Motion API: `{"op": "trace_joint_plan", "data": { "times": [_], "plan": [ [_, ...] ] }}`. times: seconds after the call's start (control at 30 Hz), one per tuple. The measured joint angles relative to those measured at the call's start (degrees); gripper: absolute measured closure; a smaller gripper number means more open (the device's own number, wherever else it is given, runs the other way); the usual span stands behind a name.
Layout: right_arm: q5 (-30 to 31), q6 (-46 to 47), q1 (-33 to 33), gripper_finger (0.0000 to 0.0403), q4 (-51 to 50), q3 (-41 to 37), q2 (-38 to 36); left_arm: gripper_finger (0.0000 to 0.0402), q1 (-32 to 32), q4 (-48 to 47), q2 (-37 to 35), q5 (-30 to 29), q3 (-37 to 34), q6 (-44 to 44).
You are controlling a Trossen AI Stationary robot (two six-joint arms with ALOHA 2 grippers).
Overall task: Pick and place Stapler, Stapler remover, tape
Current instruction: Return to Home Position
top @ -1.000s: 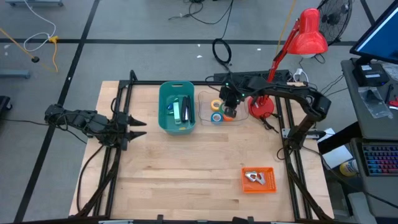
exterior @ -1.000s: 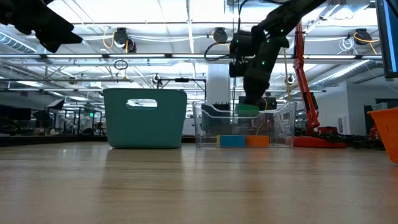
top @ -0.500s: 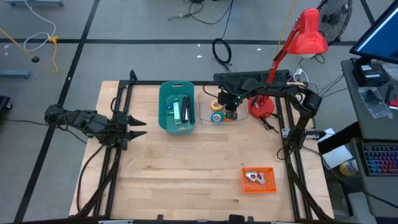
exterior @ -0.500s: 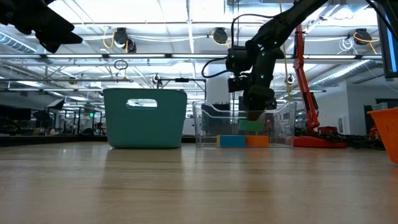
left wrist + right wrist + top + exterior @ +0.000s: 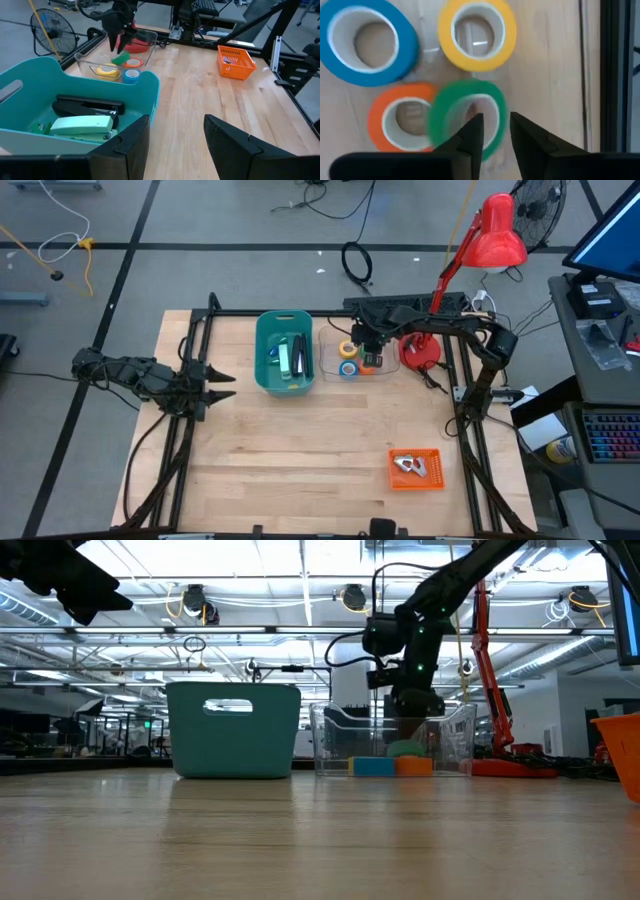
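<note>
**High view:** the right pincer (image 5: 367, 354) hangs over the transparent bin (image 5: 328, 338); the left pincer (image 5: 222, 386) waits well apart from that bin, beyond the teal bin (image 5: 285, 352). **Low and left wrist views:** the right pincer's fingers stand slightly apart and grip nothing, just above the green tape (image 5: 405, 748), which lies in the transparent bin on the orange tape (image 5: 414, 766) and near the blue tape (image 5: 373, 766); the left pincer is spread wide and empty. **Right wrist view:** all four rolls, the yellow tape (image 5: 476, 61) included, lie inside the transparent bin.
</note>
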Motion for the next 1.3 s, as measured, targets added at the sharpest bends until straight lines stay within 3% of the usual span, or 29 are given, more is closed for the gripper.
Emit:
{"op": "trace_joint_plan", "data": {
  "times": [0.47, 0.7, 0.87, 1.1, 1.17, 1.3],
  "plan": [
    [-0.1, 0.0, 0.4, 0.0267, 1.4, 0.0, -2.9, 0.0213, 0.0, 0.0, 0.0, 0.1, 0.0, -0.5],
    [-0.4, 2.2, 2.7, 0.0278, 4.5, 0.0, -13.7, 0.0213, 0.0, 0.4, 0.0, 0.1, 0.0, -2.0],
    [-0.4, 9.7, 3.9, 0.0281, 4.8, -0.5, -21.2, 0.0213, 0.0, 0.5, 0.0, 0.1, 0.0, -0.3],
    [-0.5, 19.6, 5.0, 0.0278, 5.0, -8.0, -32.7, 0.0213, 0.0, 1.5, -0.1, 0.8, 0.0, 1.1],
    [-3.5, 21.7, 5.4, 0.0279, 6.1, -12.3, -36.4, 0.0213, 0.0, 3.6, -0.5, 2.1, 0.0, 3.3],
    [-17.6, 28.8, 6.8, 0.0282, 15.1, -22.9, -44.1, 0.0213, 0.0, 4.4, -1.1, 7.8, 0.0, 5.8]
  ]
}}
